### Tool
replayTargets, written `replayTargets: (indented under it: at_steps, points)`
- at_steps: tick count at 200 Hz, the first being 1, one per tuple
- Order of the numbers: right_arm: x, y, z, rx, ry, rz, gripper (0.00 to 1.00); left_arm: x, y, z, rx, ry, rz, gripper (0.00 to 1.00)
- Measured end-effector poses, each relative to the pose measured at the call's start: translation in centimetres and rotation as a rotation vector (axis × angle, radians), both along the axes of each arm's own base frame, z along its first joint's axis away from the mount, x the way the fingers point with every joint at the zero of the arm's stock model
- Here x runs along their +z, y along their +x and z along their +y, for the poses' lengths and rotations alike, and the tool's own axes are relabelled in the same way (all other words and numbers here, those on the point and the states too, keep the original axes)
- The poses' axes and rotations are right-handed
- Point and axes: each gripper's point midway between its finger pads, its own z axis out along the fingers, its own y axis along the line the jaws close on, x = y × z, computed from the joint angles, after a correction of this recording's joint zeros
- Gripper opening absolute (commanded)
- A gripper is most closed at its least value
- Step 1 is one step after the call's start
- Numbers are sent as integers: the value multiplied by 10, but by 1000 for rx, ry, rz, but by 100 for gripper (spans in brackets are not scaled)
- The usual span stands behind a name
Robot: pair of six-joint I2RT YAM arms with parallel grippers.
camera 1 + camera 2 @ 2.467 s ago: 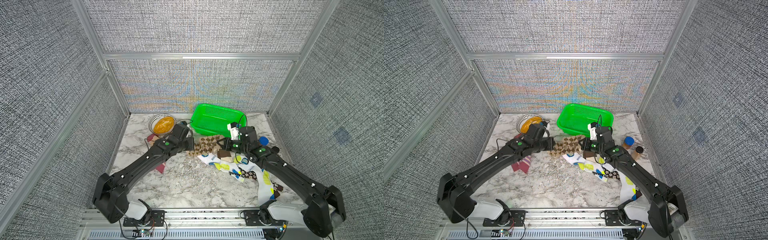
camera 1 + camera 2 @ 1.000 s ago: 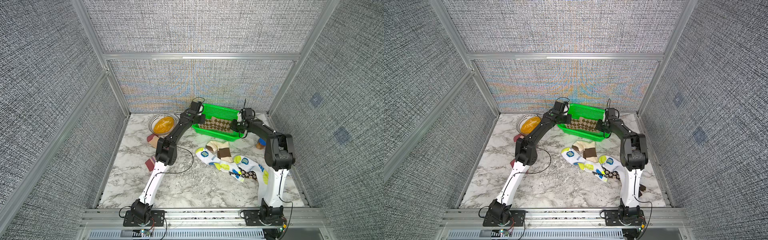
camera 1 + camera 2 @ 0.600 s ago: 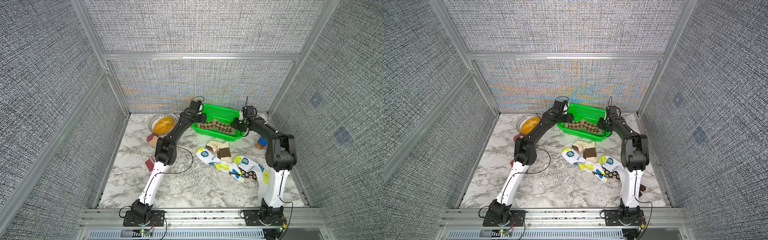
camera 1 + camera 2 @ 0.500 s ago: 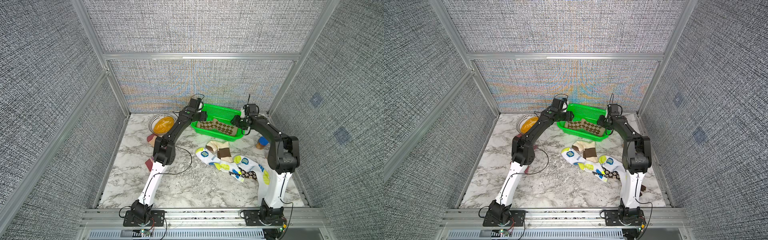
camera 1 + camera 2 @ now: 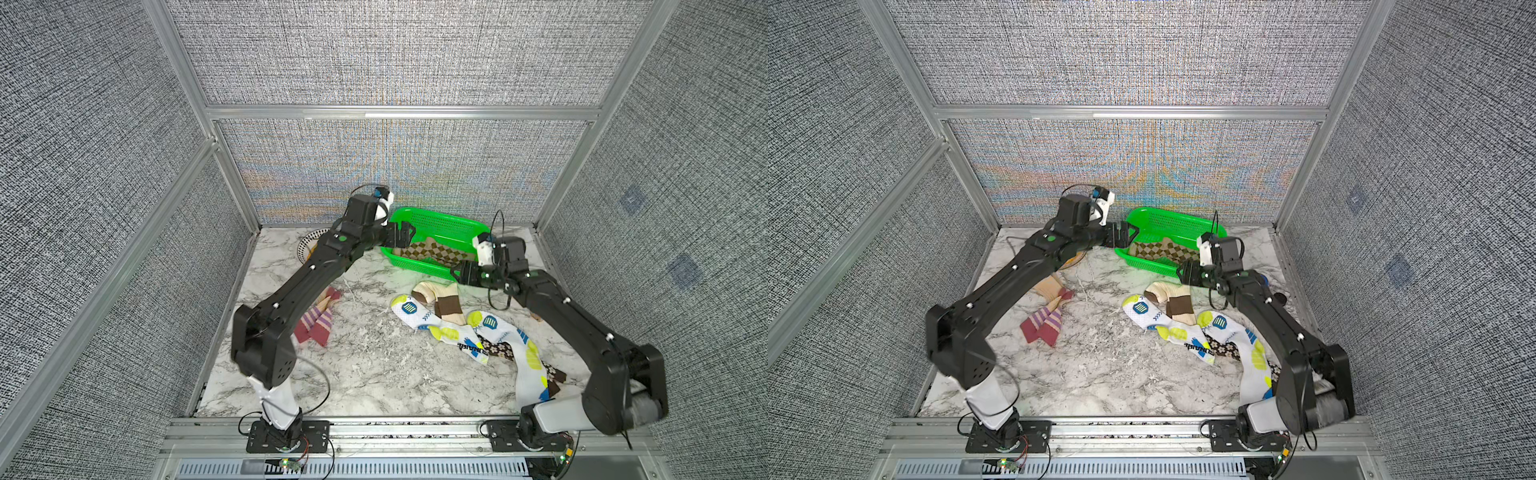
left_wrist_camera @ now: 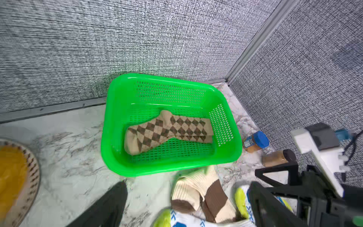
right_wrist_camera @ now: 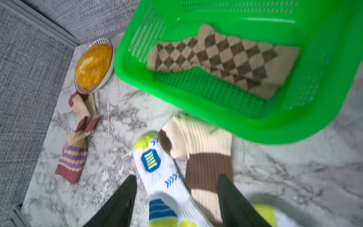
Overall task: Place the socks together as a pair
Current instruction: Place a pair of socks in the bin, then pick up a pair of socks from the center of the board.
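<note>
Argyle socks: we found both stacked flat inside the green basket.
Bowl: we saw orange filling; it sat beside the basket.
Left gripper: jaws stood spread near the basket's rim.
Right gripper: jaws stood spread above cream-brown socks on the table.

My left arm hides most of the bowl in a top view. The daisy-print sock lies largely under the white lime-spotted socks. My right wrist view is blurred.
</note>
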Motion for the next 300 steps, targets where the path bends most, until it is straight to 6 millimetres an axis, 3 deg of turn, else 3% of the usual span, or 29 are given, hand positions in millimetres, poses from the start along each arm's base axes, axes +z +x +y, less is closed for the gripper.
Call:
replayTargets:
  at_steps: [19, 37, 64, 104, 173, 217, 237, 273, 300]
  points:
    - [-34, -35, 2, 31, -26, 68, 65, -14, -41, 14, -18, 5, 15, 97]
    - [-63, -53, -2, 38, -60, 126, 62, -39, -77, 20, -49, 30, 55, 96]
    - [-102, -66, -6, 48, -119, 204, 57, -75, -114, 32, -66, 62, 119, 95]
    - [-131, -59, -8, 56, -199, 231, 54, -117, -149, 46, -62, 88, 200, 94]
    - [-128, -22, -4, 47, -285, 149, 51, -129, -163, 60, -15, 73, 225, 93]
    - [-150, -25, -6, 56, -336, 187, 43, -135, -168, 66, 3, 72, 241, 92]
    - [-156, -24, -3, 62, -356, 184, 35, -138, -169, 70, 17, 78, 248, 91]
    - [-156, -17, 5, 70, -373, 160, 6, -136, -172, 80, 55, 85, 239, 90]
    - [-143, -17, 4, 59, -380, 139, 1, -137, -177, 91, 91, 85, 236, 90]
